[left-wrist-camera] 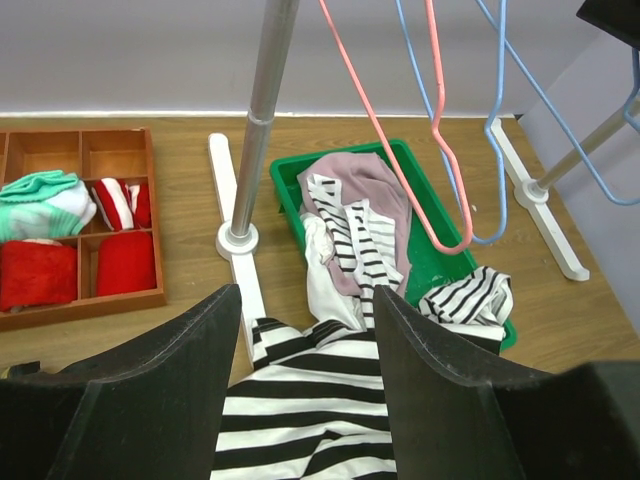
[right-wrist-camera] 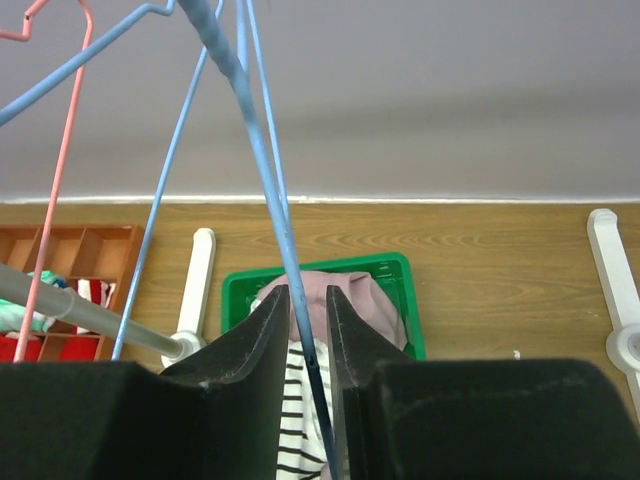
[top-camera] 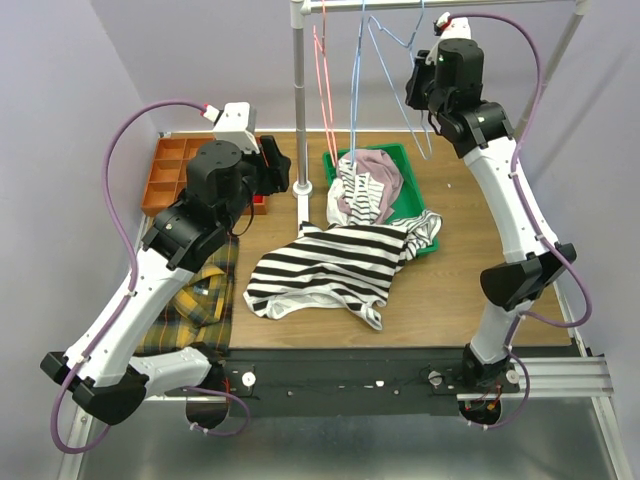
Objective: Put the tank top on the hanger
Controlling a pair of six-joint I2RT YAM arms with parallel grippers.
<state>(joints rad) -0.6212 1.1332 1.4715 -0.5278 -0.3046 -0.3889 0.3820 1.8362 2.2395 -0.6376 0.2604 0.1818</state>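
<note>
On the wooden table (top-camera: 450, 300), which is closed in by pale lilac walls, the tank top (top-camera: 325, 265) is spread flat at the middle, with its far right edge reaching the near corner of a green tray (top-camera: 415, 180). A plaid cloth (top-camera: 200, 295) is draped over the near left edge. Behind the tank top a metal rack pole (top-camera: 298, 100) is planted, and a red hanger (top-camera: 323, 80) and a second blue hanger (top-camera: 356, 100) are hung from its rail.

A dusty-pink garment (top-camera: 380, 170) and a finer striped cloth (top-camera: 360, 195) are heaped in the tray. At the far left, a wooden organiser (left-wrist-camera: 155, 230) is filled with folded red, red-and-white and mint-and-white pieces.

The left gripper (left-wrist-camera: 305, 300) is held with its fingers spread wide and nothing between them, above the far edge of the tank top. The right gripper (right-wrist-camera: 308, 295) is raised at the far right by the rail; its fingers are drawn almost together, and a wire of the hanger (right-wrist-camera: 262, 160) runs between them.
</note>
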